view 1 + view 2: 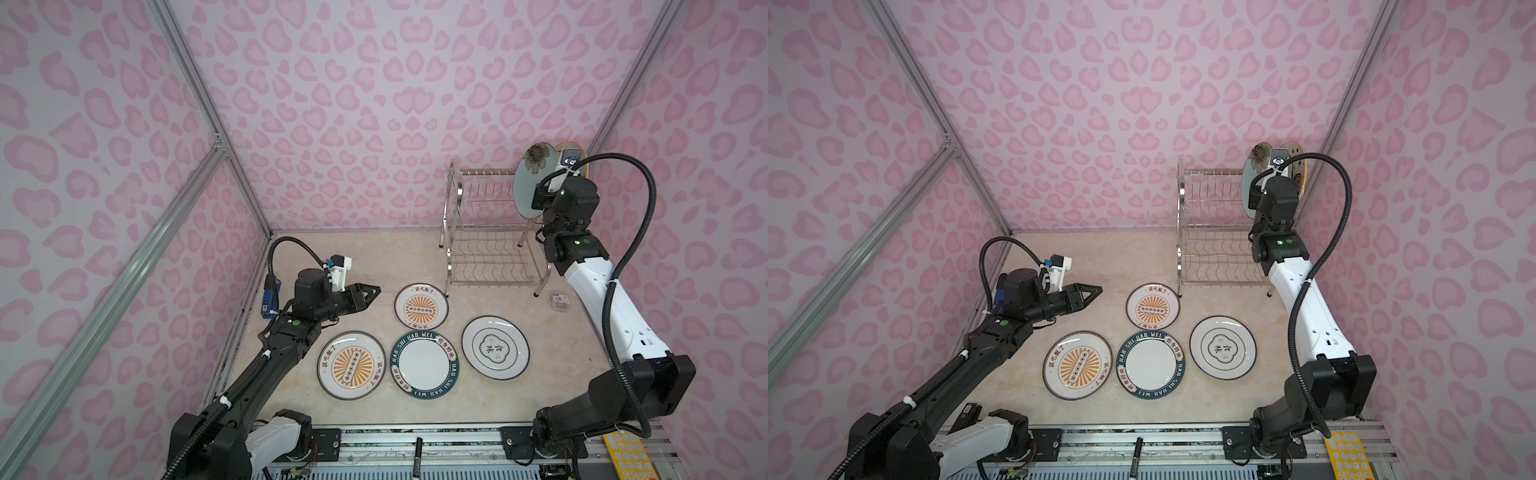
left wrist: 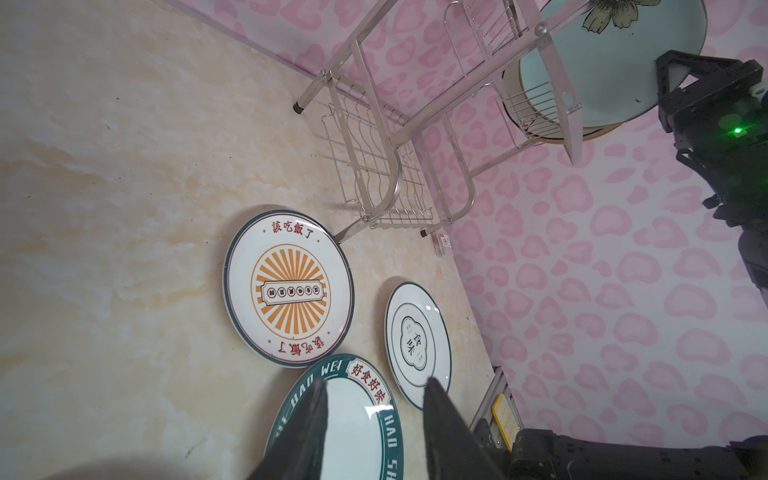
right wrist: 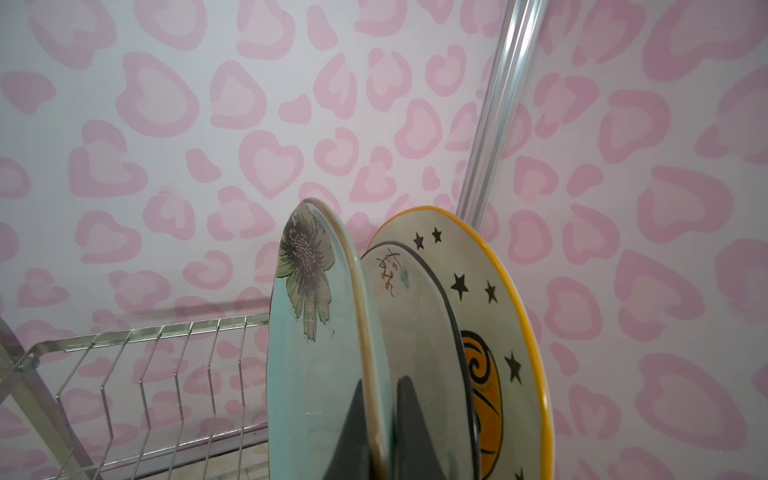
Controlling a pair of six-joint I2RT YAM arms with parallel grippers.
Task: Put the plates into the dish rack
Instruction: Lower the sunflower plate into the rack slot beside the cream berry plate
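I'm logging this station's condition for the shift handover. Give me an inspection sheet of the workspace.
Surface: beige marble-look table, a few dark specks.
Job's things: dish rack at back right; cream plate and star plate stand on edge in its top tier, blue flower plate held upright beside them; front sunburst plate, back sunburst plate, teal-rimmed plate and emblem plate lie flat on the table.
Clutter: small white packet by the rack's foot; black marker on the front rail.
Grippers: right gripper shut on the blue flower plate's rim; left gripper open, empty, above the table.
Cables: black hoses loop along both arms.
Surroundings: pink heart-print walls, metal frame bars.
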